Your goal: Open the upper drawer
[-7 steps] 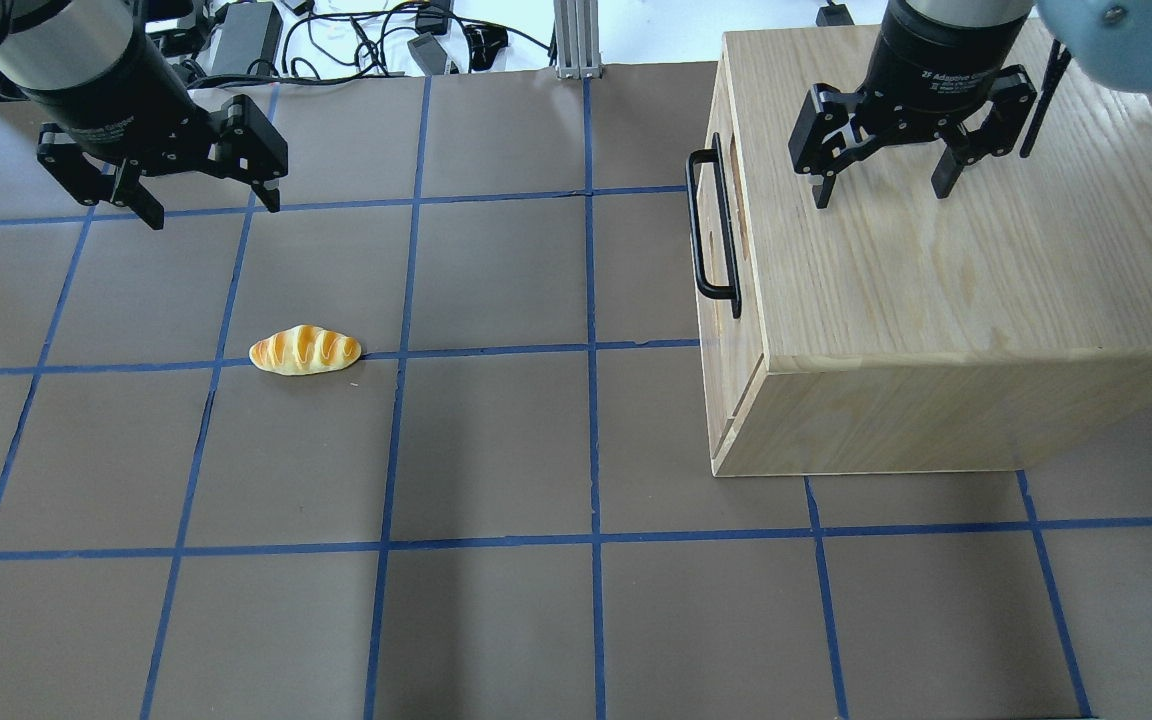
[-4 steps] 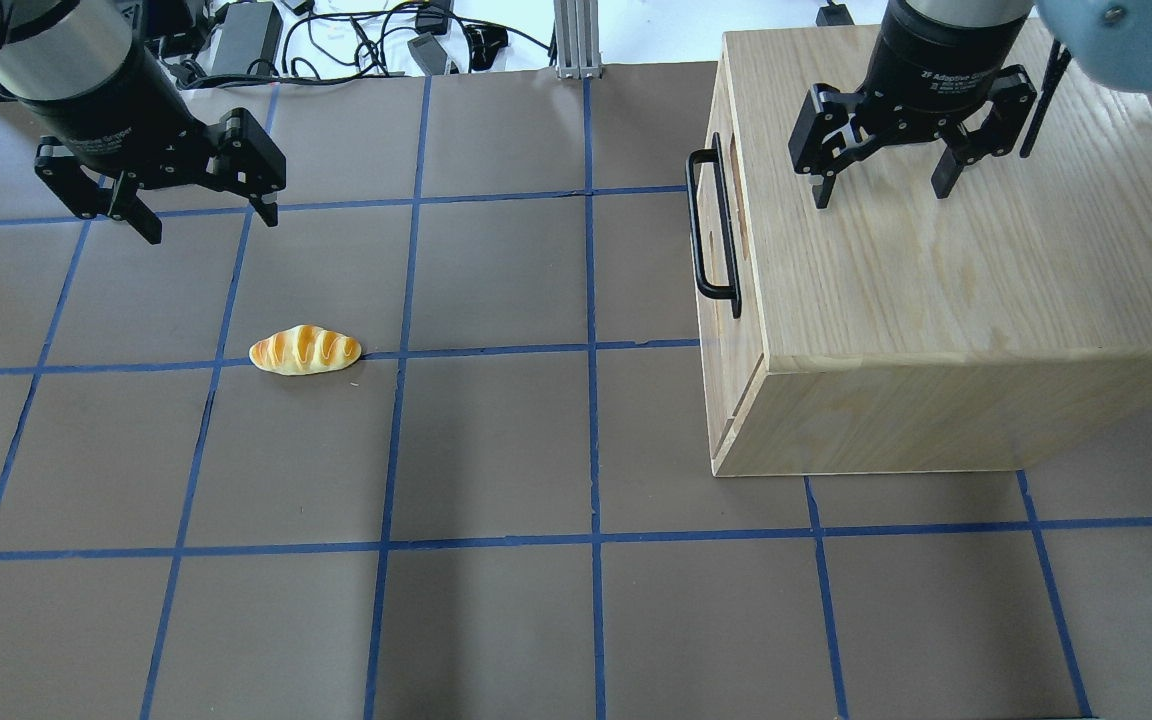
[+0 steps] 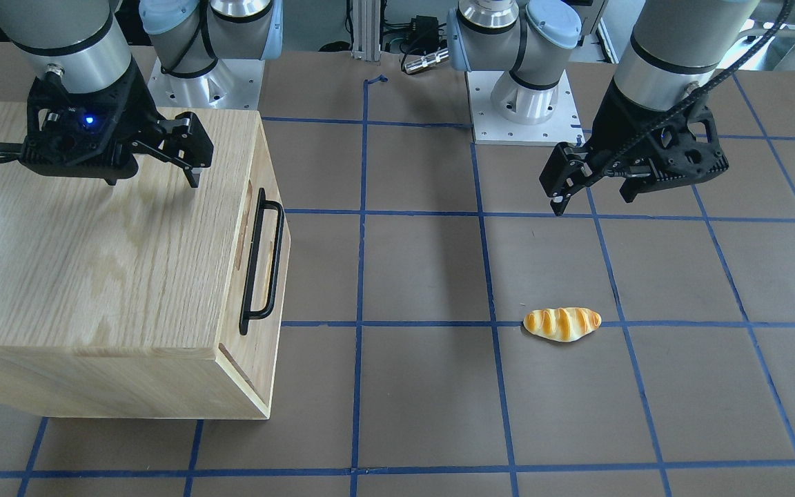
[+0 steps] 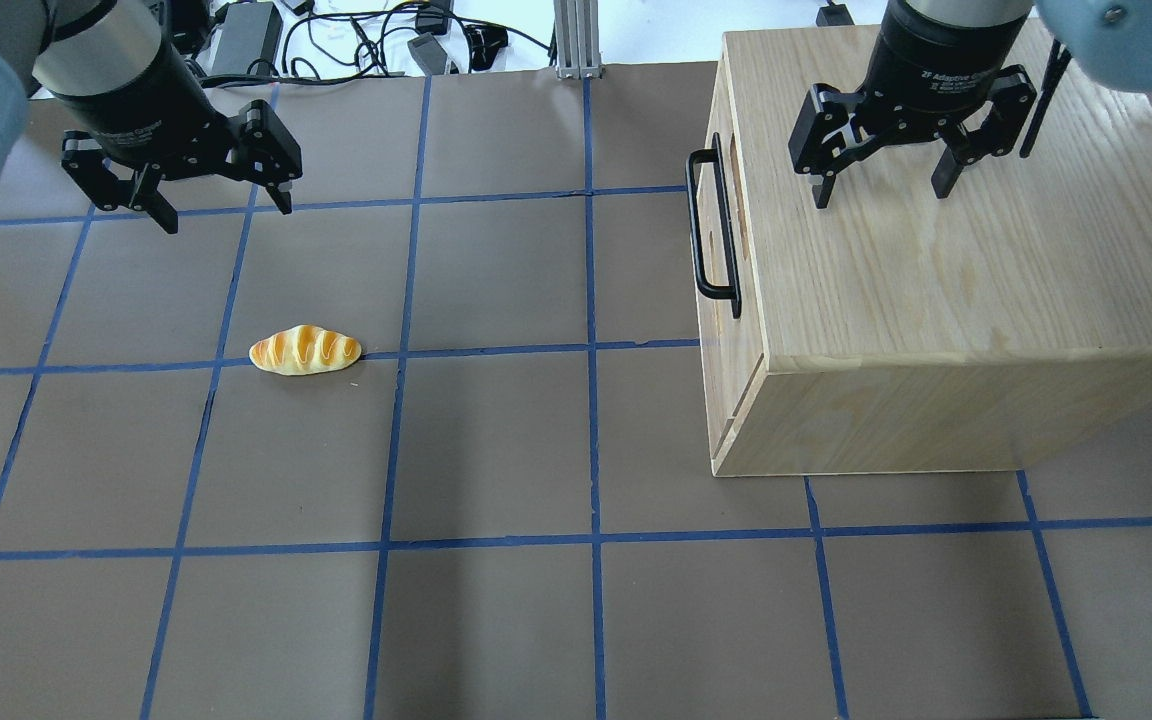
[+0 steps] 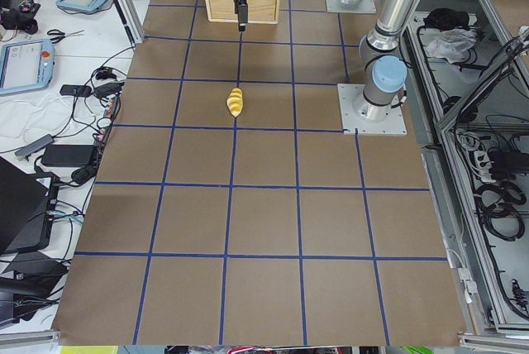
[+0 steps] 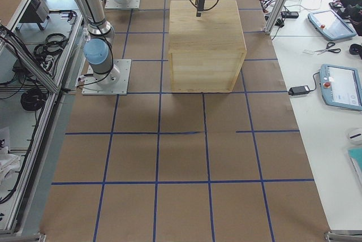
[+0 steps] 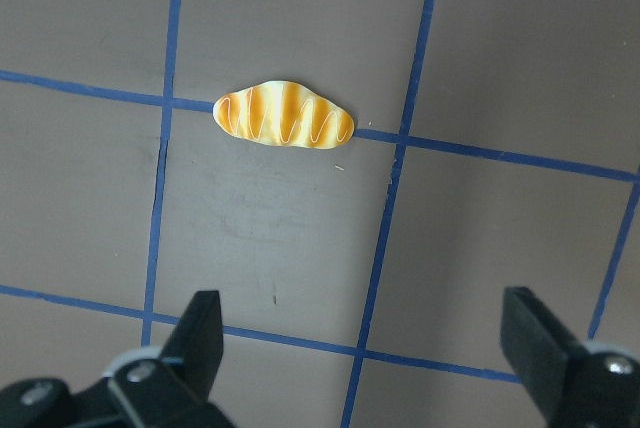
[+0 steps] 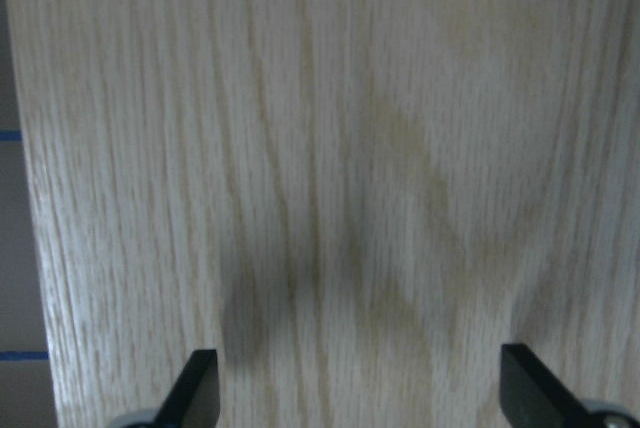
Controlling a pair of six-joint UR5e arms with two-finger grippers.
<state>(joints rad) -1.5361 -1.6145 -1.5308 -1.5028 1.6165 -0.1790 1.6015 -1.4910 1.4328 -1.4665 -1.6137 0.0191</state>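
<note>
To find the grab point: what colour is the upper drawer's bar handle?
The handle is black; front-facing view.

Bright, even light from overhead fills all 6 views. Shadows are soft. A dim band crosses the table (image 4: 486, 620) at lower centre of the overhead view. The right gripper (image 4: 881, 195) throws faint smudges on the cabinet (image 8: 350, 148) in its wrist view, where the grain looks blurred. The bread (image 7: 285, 116) is sharp in the left wrist view. The white bench (image 4: 636, 30) at the overhead view's top edge is washed out.
</note>
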